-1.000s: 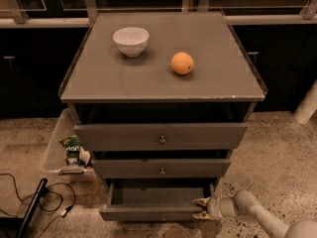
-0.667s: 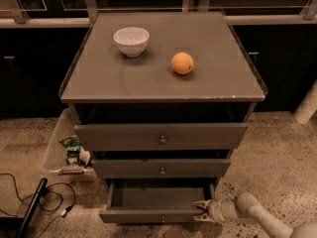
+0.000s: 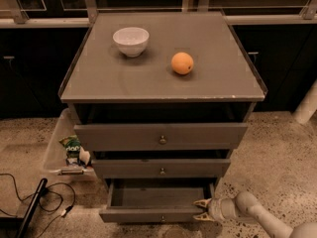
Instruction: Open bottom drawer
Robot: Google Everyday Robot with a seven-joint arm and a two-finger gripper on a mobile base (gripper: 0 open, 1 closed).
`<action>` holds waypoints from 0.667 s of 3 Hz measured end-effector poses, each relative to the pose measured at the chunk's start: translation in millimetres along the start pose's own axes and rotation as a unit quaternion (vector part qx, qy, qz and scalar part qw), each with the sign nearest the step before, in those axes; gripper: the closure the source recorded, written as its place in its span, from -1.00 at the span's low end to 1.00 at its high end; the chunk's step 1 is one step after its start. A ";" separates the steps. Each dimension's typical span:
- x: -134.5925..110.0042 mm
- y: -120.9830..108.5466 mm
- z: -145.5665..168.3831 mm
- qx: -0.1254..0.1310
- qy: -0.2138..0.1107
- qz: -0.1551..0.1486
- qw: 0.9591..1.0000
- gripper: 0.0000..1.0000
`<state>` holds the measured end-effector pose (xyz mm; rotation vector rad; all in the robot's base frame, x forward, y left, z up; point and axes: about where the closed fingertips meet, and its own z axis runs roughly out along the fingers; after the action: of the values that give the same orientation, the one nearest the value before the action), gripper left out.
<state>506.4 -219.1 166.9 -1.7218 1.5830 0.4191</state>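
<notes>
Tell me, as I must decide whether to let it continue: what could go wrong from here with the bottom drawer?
1. The pincer is at the right end of the bottom drawer front, away from the knob; pulling there might skew and jam the drawer.
2. A jolt could set the orange rolling on the cabinet top.

You're looking at a dim, warm scene lit from above. The table top is brightest, with soft shadows under the bowl and orange. The bottom drawer is murky inside. The gripper, at its right front corner, sits in low light.
</notes>
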 end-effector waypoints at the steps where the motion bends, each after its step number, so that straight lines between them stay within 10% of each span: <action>1: 3.7 2.0 0.1 -0.007 -0.016 0.011 1.000 -0.80; 2: 7.3 20.0 -10.0 -0.010 -0.033 0.013 0.999 -0.75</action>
<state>486.3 -230.5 162.6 -1.6866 1.5612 0.5005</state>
